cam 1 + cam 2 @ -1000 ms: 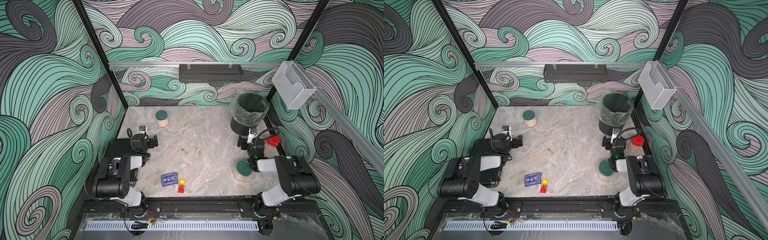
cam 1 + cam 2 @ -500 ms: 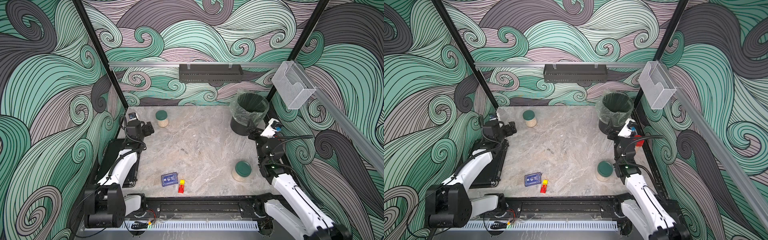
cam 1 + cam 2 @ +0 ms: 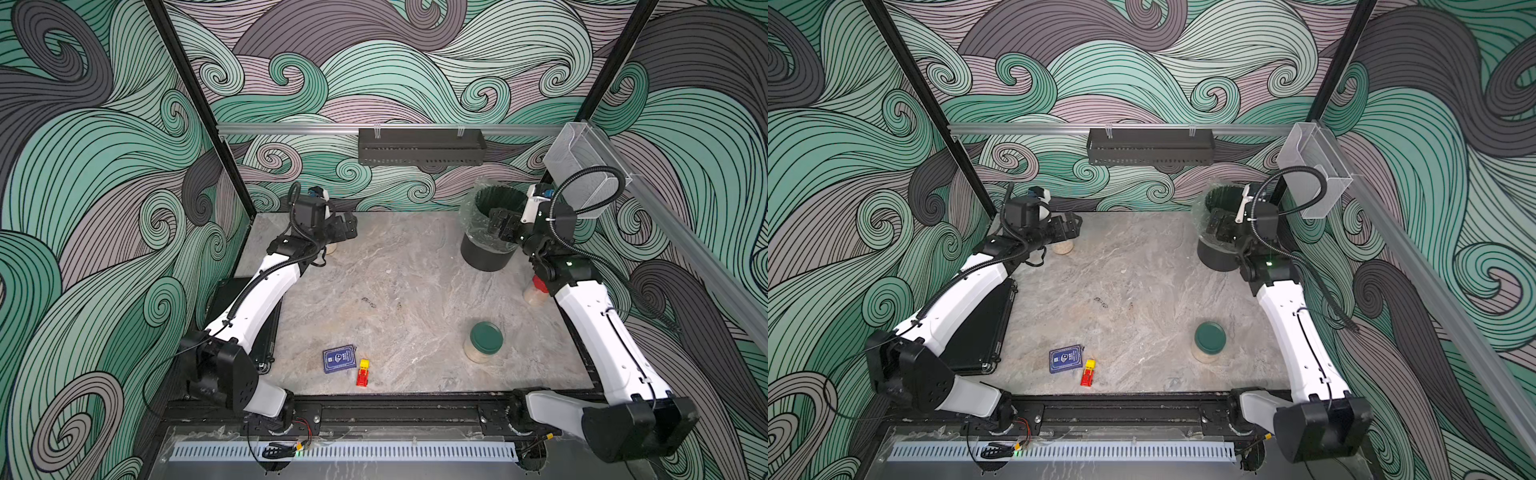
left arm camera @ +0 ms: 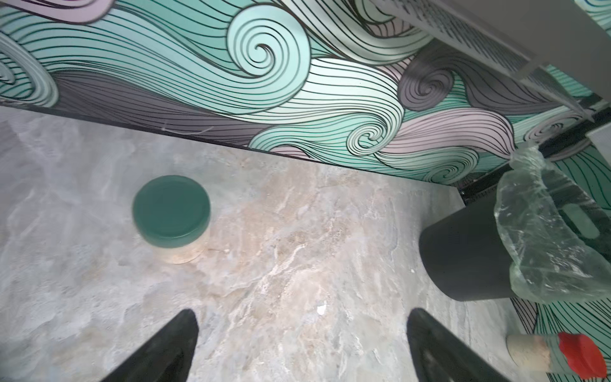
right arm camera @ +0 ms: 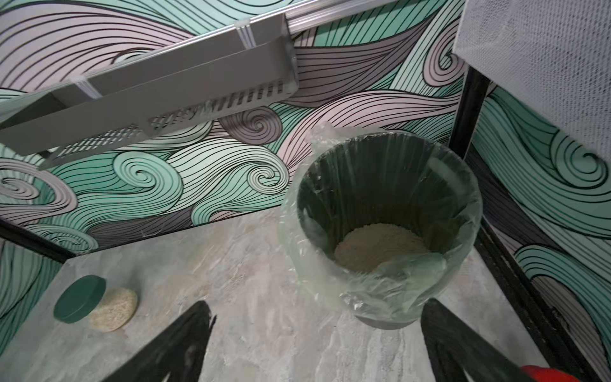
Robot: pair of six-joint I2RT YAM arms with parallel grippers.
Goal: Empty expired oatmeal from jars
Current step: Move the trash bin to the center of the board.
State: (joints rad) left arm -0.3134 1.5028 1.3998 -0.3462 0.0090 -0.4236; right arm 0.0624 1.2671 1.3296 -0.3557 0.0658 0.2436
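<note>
Left hand [image 4: 302, 317] stood apart, empty, green-lid jar [image 4: 182, 253] just ahead; right hand [image 5: 317, 306] apart, before bin [image 5: 472, 205]. Step seemed: raising both hands. Next probably: descend, clamp jar, unscrew lid [image 4: 172, 206].

Green-lidded jar [image 3: 486, 337], red-lidded jar [image 3: 535, 291], black bin [image 3: 482, 257] (grey marbled table [image 3: 395, 299])

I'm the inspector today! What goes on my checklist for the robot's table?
Surface: grey marbled tabletop, a few dark specks mid-table.
Job's things: front green-lidded jar, far green-lidded jar, red-lidded jar, all lidded; oatmeal heap in black bin.
Clutter: blue card box, red-and-yellow toy.
Claws: left claw open, empty; right claw open, empty, near the bin.
Cables: black hose looped above right arm.
Surroundings: swirly walls, black shelf, clear holder.
</note>
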